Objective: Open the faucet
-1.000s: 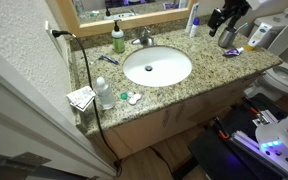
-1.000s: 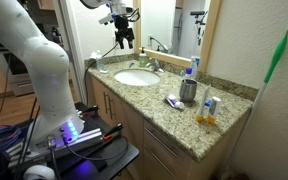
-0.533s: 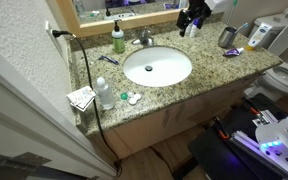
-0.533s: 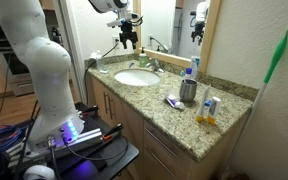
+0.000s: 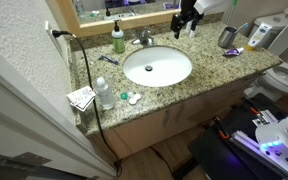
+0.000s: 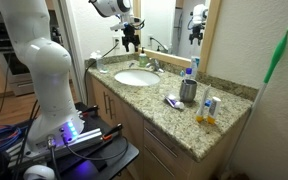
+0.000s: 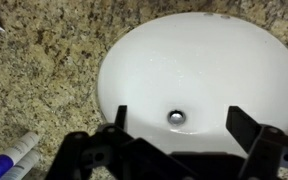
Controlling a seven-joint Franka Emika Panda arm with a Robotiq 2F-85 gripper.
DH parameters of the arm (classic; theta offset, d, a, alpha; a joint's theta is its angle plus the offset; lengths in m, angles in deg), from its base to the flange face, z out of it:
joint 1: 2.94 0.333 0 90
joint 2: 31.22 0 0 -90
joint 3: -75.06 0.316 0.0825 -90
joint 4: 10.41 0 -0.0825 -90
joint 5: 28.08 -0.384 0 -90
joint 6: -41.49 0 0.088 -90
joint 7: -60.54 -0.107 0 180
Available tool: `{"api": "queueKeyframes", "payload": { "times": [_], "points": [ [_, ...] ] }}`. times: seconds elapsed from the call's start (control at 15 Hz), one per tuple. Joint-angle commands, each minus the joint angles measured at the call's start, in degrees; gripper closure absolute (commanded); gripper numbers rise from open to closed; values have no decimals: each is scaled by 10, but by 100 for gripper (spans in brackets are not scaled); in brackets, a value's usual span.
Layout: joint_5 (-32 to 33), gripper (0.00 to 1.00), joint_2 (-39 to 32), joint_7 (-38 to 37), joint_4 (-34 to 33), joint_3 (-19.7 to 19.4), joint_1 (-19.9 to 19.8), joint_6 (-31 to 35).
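Observation:
The faucet (image 5: 144,38) is a small silvery tap at the back rim of the white oval basin (image 5: 157,67), against the mirror; it also shows in an exterior view (image 6: 156,65) behind the basin (image 6: 136,77). My gripper (image 5: 181,25) hangs in the air above the back right of the basin, to the right of the faucet and apart from it. It also shows in an exterior view (image 6: 132,40). In the wrist view the gripper (image 7: 184,125) is open and empty, with the basin (image 7: 199,60) and its drain below. The faucet is out of the wrist view.
A green soap dispenser (image 5: 118,40) stands left of the faucet. A metal cup (image 5: 226,37) and a toothpaste tube (image 5: 232,52) are on the right of the granite counter. A black cord (image 5: 84,80) runs down the left edge, near a small bottle (image 5: 104,95).
My gripper has moved from above the metal cup on the right toward the basin and the faucet. It stays open and empty. Nothing on the counter has moved.

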Motion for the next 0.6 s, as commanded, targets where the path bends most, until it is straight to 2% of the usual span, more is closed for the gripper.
{"api": "queueKeyframes", "payload": {
  "times": [0.0,0.2,0.33,0.4,0.53],
  "points": [
    [0,0,-105,0,-91,-16,18,19],
    [2,0,-184,-16,-190,-36,29,24],
    [-19,0,-210,-23,-239,-49,35,12],
    [-11,0,-172,-13,-180,-52,40,27],
    [-18,0,-199,-14,-219,-60,41,26]
  ]
}}
